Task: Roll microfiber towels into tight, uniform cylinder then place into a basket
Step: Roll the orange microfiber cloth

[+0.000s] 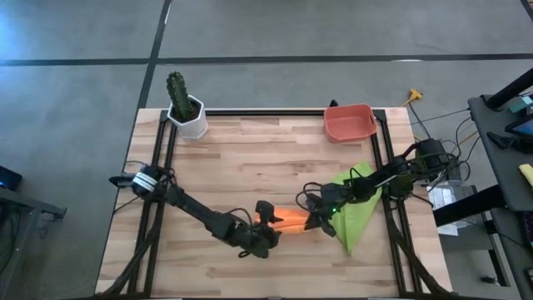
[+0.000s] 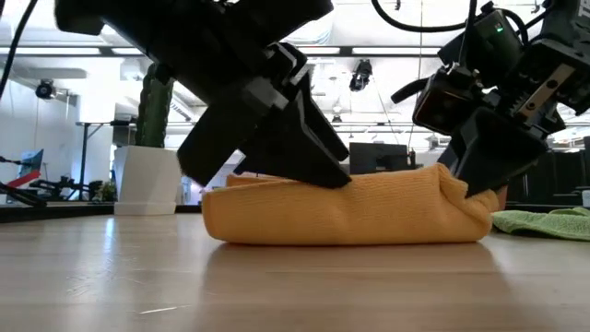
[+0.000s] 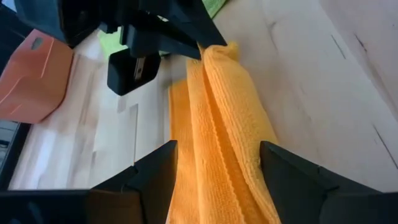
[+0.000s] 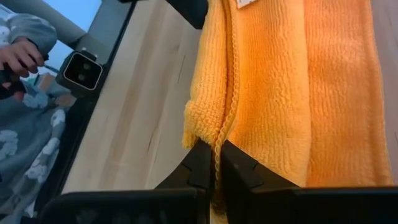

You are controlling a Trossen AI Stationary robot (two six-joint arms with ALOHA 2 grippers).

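The orange towel (image 2: 369, 214), folded into a long thick band, lies along the table between my two grippers. My left gripper (image 3: 217, 152) is open, one finger on each side of the band's left part. My right gripper (image 4: 214, 165) is shut on the band's right end. The lime green towel (image 1: 354, 208) lies spread flat under the right arm. The salmon-red basket (image 1: 348, 122) stands by the far edge, toward the right. My left gripper straddles the orange towel's left part (image 3: 214, 124), slanting down from the table's left; whether its fingers (image 3: 283, 168) touch the cloth I cannot tell. My right gripper pinches the hemmed edge (image 4: 217, 134) at the towel's right end between its two fingers. It comes slanting down from the table's right. Several folded layers meet there. That end (image 2: 452, 184) is bunched up a little, and the rest of the band lies on the table.
A white pot with a green cactus (image 1: 185, 104) stands at the far left corner. Black rails (image 1: 158, 167) run along the table's sides. Bare wood lies in the middle and near the front. A person's hand and patterned sleeve (image 4: 18, 59) show beyond the table.
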